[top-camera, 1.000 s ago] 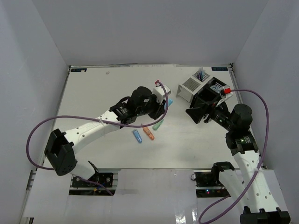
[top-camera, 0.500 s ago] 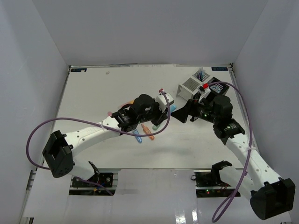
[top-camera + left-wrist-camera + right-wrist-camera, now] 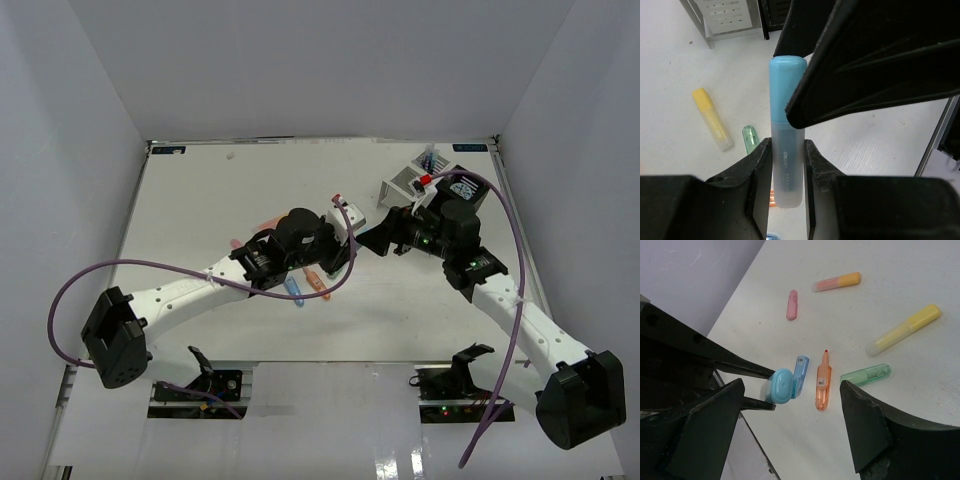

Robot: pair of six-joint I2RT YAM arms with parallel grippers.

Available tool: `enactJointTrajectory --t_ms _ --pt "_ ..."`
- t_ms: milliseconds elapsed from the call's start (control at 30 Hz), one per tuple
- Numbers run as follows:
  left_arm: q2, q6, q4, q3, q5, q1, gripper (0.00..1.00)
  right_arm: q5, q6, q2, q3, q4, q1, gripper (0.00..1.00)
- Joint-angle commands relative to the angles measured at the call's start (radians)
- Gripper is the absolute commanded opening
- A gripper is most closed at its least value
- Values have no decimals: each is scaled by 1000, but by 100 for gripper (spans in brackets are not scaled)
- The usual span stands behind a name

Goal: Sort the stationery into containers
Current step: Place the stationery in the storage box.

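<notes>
My left gripper (image 3: 788,170) is shut on a light blue marker (image 3: 787,130) and holds it above the table, cap end pointing away. In the top view the left gripper (image 3: 347,240) meets my right gripper (image 3: 372,240) mid-table. My right gripper (image 3: 790,425) is open and empty, its jaws spread wide either side of the marker's cap (image 3: 782,386); I cannot tell whether they touch it. The white box (image 3: 402,183) and the black box (image 3: 468,188) stand at the back right, partly behind the right arm. No pens or tape roll show clearly.
Loose on the table below lie a second blue marker (image 3: 801,371), an orange one (image 3: 822,382), a green one (image 3: 866,374), a yellow one (image 3: 905,329), a pink-orange one (image 3: 836,282) and a small pink one (image 3: 792,305).
My right arm has swung left from the boxes to the left gripper. My left gripper has shifted slightly toward the front, still holding the blue marker.
</notes>
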Motion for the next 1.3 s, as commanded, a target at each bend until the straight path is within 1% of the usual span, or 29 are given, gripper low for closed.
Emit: enactJointTrajectory --t_ms 0,67,100,167,200,267,300,367,400,433,467,500,533,567,600,633,667,700,733,767,800,833,867,900,933,967,1000,1067,1267 --pt "-46 -21 42 -6 24 0 3 19 6 9 42 65 6 82" --pt "-46 -25 48 -8 32 0 2 13 8 18 42 71 11 77" --pt "-46 -25 49 -8 35 0 2 13 8 21 39 76 12 71" --pt "-40 -25 51 -6 36 0 2 0 8 30 36 88 18 65" --pt "-39 -25 51 -6 35 -1 2 -14 8 35 34 96 18 59" --pt "-34 -25 51 -11 29 0 4 -40 8 55 39 99 18 52" --pt "-32 -23 53 -12 20 -1 4 -47 8 60 39 99 18 44" --pt "-26 -25 53 -14 9 -1 7 -47 6 69 40 97 18 34" --pt "-25 -25 51 -14 -2 0 8 -39 -3 66 40 88 18 22" --pt "-22 -25 49 -12 -11 0 14 -15 -11 61 43 79 18 17" --pt "-20 -25 36 -8 -22 0 20 5 -18 58 48 65 17 8" --pt "-17 -46 27 -5 -52 -1 27 28 -52 46 68 23 17 8" --pt "-13 -63 19 6 -72 0 45 88 -72 43 83 -7 14 8" --pt "-8 -67 4 9 -88 0 56 128 -115 32 121 -39 12 8" --pt "-6 -74 -6 14 -158 0 65 169 -138 29 144 -101 8 8" --pt "-2 -80 -16 18 -186 0 72 271 -164 29 172 -148 0 8" --pt "6 -90 -39 32 -210 5 82 333 -190 29 200 -184 -6 8" --pt "9 -97 -52 40 -233 9 86 390 -214 34 229 -217 -15 8" --pt "15 -104 -64 46 -267 17 88 515 -257 40 288 -270 -33 8" --pt "24 -127 -90 61 -273 40 91 592 -274 46 318 -289 -43 8" --pt "30 -143 -104 69 -275 55 92 648 -288 61 344 -301 -57 8" --pt "36 -158 -119 80 -267 77 92 736 -314 72 388 -306 -86 8" --pt "43 -181 -147 99 -254 97 92 772 -320 86 408 -306 -104 8" --pt "53 -196 -159 109 -235 149 92 818 -327 124 431 -306 -148 8" --pt "58 -209 -171 116 -194 178 93 832 -328 145 477 -314 -173 8" --pt "60 -227 -187 126 -177 230 93 846 -328 190 496 -314 -193 8" --pt "63 -233 -193 130 -163 252 93 875 -330 211 513 -312 -230 8" --pt "61 -238 -205 135 -140 295 93 904 -336 272 556 -311 -261 8" --pt "47 -235 -205 130 -126 329 94 879 -314 434 649 -288 -362 8"
